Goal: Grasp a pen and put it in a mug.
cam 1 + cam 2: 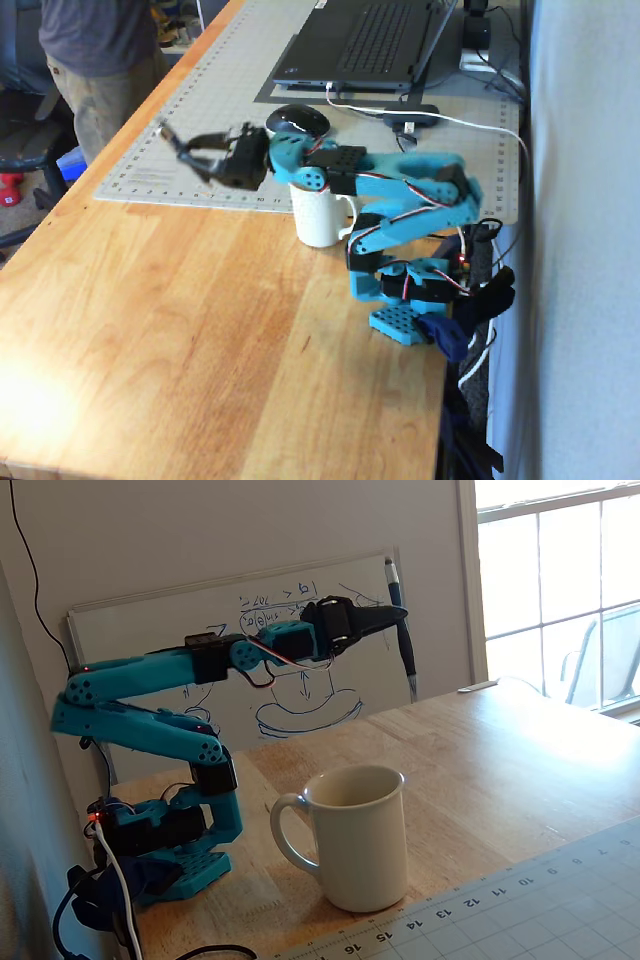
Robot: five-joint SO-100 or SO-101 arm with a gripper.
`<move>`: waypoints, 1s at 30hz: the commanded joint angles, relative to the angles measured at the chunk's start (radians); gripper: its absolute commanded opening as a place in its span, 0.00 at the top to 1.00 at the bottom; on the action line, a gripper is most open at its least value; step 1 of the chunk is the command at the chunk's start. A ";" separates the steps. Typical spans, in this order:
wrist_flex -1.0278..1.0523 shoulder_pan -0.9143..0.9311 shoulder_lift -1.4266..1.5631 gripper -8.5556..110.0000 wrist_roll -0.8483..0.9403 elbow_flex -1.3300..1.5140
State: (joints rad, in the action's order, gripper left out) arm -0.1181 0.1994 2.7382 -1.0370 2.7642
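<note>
The white mug (316, 217) stands upright on the wooden table just behind and to the left of the arm's base, handle towards the base; in another fixed view the mug (357, 836) fills the foreground. My gripper (200, 150) hangs in the air to the left of the mug, above the mat's edge, shut on the dark pen (171, 134). In the fixed view from the mug's side the gripper (393, 614) holds the pen (405, 656) nearly upright. There the pen is above and to the right of the mug's rim, with no contact between them.
A grey cutting mat (190, 120) carries a computer mouse (297, 121) and a laptop (370, 40) behind the mug. A person (95, 60) stands at the table's far left. Cables (450, 130) run along the right edge. A whiteboard (130, 695) leans on the wall.
</note>
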 commanded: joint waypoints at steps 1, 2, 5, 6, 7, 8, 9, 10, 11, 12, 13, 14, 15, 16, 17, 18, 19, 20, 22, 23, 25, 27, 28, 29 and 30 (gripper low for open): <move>-0.035 0.178 0.202 0.92 -0.011 0.006; -0.035 0.221 0.236 0.92 -0.011 0.015; -0.035 0.341 0.327 0.92 -0.011 0.055; -0.035 0.377 0.356 0.92 -0.011 0.074; -0.035 0.414 0.380 0.92 -0.011 0.092; -0.035 0.449 0.403 0.92 -0.011 0.114; -0.035 0.485 0.425 0.92 -0.011 0.135; -0.035 0.514 0.445 0.92 -0.011 0.160; -0.035 0.541 0.462 0.92 -0.011 0.184; -0.035 0.560 0.480 0.92 -0.011 0.212; -0.035 0.578 0.497 0.92 -0.009 0.238; -0.035 0.592 0.517 0.92 -0.006 0.268; -0.035 0.601 0.535 0.92 -0.005 0.299; -0.035 0.607 0.555 0.92 -0.003 0.330; -0.035 0.609 0.575 0.92 -0.003 0.359; -0.023 0.611 0.588 0.92 0.002 0.374; -0.023 0.611 0.592 0.92 -0.008 0.382; -0.018 0.609 0.597 0.92 -0.009 0.376; -0.008 0.606 0.589 0.92 -0.003 0.371; 0.006 0.606 0.588 0.92 0.000 0.370; 0.041 0.606 0.592 0.92 0.002 0.370; 0.087 0.606 0.597 0.92 0.002 0.370; 0.112 0.606 0.597 0.92 0.002 0.370; 0.135 0.606 0.597 0.92 0.003 0.370; 0.156 0.606 0.597 0.92 0.003 0.370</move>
State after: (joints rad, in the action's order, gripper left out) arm -0.0123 0.7977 3.3211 -1.0370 3.1615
